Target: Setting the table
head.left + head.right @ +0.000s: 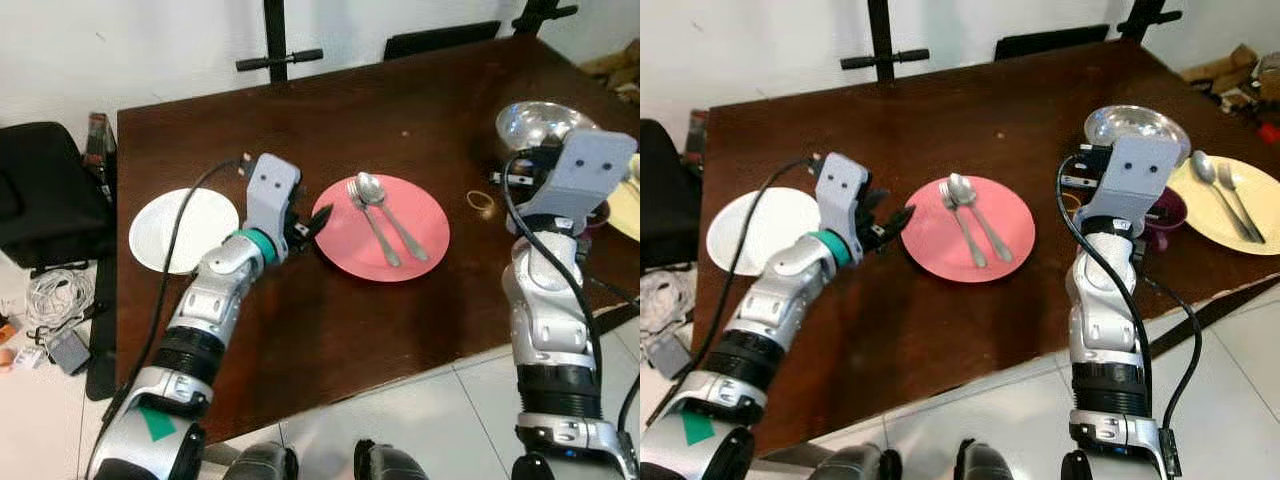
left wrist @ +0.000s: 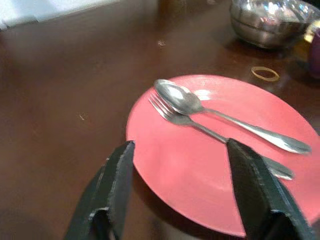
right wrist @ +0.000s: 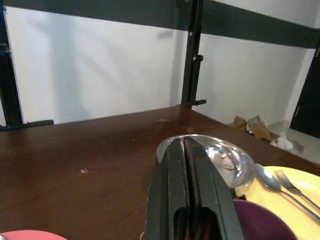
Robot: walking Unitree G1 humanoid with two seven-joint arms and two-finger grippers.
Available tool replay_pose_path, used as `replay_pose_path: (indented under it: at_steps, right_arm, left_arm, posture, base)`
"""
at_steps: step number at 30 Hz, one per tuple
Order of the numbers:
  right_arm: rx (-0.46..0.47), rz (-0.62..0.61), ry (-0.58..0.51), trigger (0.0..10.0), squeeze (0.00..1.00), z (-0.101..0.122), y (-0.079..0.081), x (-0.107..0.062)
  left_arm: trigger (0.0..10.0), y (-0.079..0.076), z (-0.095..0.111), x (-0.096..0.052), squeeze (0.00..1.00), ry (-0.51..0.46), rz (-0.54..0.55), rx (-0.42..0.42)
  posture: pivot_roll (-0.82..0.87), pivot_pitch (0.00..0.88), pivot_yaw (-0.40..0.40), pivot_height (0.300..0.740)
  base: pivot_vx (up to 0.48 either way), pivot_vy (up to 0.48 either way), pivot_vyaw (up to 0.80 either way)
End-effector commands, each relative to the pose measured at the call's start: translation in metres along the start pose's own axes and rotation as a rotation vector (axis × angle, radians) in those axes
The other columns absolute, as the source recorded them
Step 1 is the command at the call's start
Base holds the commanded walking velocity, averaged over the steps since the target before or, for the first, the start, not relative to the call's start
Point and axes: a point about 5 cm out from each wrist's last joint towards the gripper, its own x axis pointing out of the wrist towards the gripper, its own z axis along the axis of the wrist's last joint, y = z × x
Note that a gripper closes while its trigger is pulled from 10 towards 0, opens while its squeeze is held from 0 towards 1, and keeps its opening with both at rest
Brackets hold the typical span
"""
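We have our left gripper [image 1: 311,226] at the near-left rim of the red plate [image 1: 420,215], its two black fingers [image 2: 116,187] spread wide with nothing between them, pointed along the dark wooden table [image 1: 330,330] at the plate. A spoon [image 2: 200,106] and a fork [image 2: 172,114] lie side by side on the plate, heads toward the far side. Our right gripper [image 3: 187,192] hovers with its fingers pressed together, empty, over a purple cup [image 3: 265,220], close to the steel bowl [image 1: 1137,125] and the yellow plate [image 1: 1230,215], which carries its own spoon and fork. A white plate [image 1: 190,225] sits beside our left wrist.

The risk we see is at the rim: if our fingers push in low, they may shove the red plate across the table instead of clasping it, and the loose cutlery could slide off. We cannot quite tell whether a fingertip already touches the rim. Our left forearm could also nudge the white plate.
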Motion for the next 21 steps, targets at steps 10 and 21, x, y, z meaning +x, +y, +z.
replay_pose_path:
  at_steps: [10, 21]
  right_arm:
    - [0.008, 0.004, 0.028, 10.0, 0.0, -0.005, 0.002, -0.005]
    - [0.014, 0.01, 0.029, 10.0, 0.0, -0.004, 0.005, -0.005]
  left_arm:
    - [10.0, 0.002, -0.016, 0.013, 1.0, 0.132, 0.031, -0.27]
    - [10.0, -0.006, -0.036, 0.02, 1.0, 0.226, 0.057, -0.425]
  posture:
    - [0.06, 0.008, 0.097, 0.74]
    - [0.05, 0.021, 0.092, 0.74]
  base:
    - [0.0, 0.0, 0.0]
    - [0.0, 0.0, 0.0]
